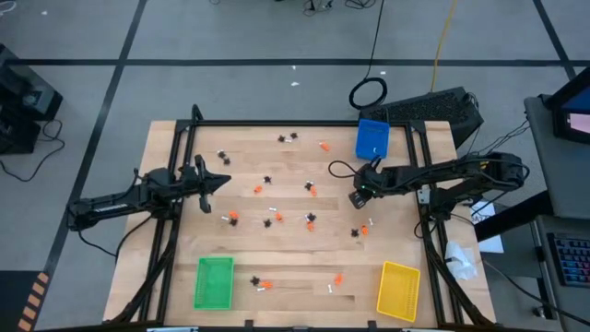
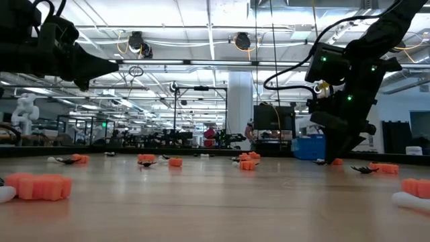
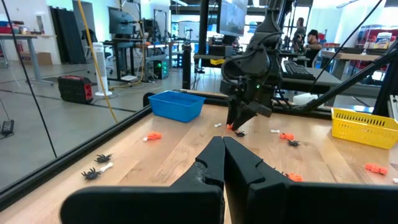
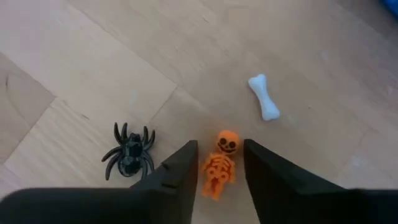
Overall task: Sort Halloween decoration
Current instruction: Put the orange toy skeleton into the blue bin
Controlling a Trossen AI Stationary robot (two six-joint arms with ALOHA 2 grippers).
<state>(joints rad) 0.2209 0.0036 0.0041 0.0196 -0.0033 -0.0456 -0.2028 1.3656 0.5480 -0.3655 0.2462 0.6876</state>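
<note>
From my right wrist camera, the right gripper (image 4: 219,171) has its two fingers spread either side of an orange skeleton (image 4: 220,163) lying flat on the table (image 4: 81,56); the figure's body sits in the gap between the tips with its head poking out just past them, and I can't tell whether either finger touches it. Just beside one finger lies a black spider (image 4: 130,151), clear of the gap, and a little further out past the skeleton is a white bone (image 4: 264,96), apart from both. From above, that gripper (image 1: 358,196) is down at the table right of centre, near the blue tray (image 1: 372,138) at the far edge. The rest of the trinkets are scattered across the middle of the wood: orange pieces, spiders and bones from the far edge down to a small cluster between the green tray (image 1: 214,282) and the yellow tray (image 1: 399,290) at the near edge. My left gripper (image 3: 223,163) has its fingers pressed together with nothing between them; it hangs above the table's left side, pointing across toward the right arm. In the low view the right gripper (image 2: 334,156) reaches the tabletop, with an orange piece right at its tip.
</note>
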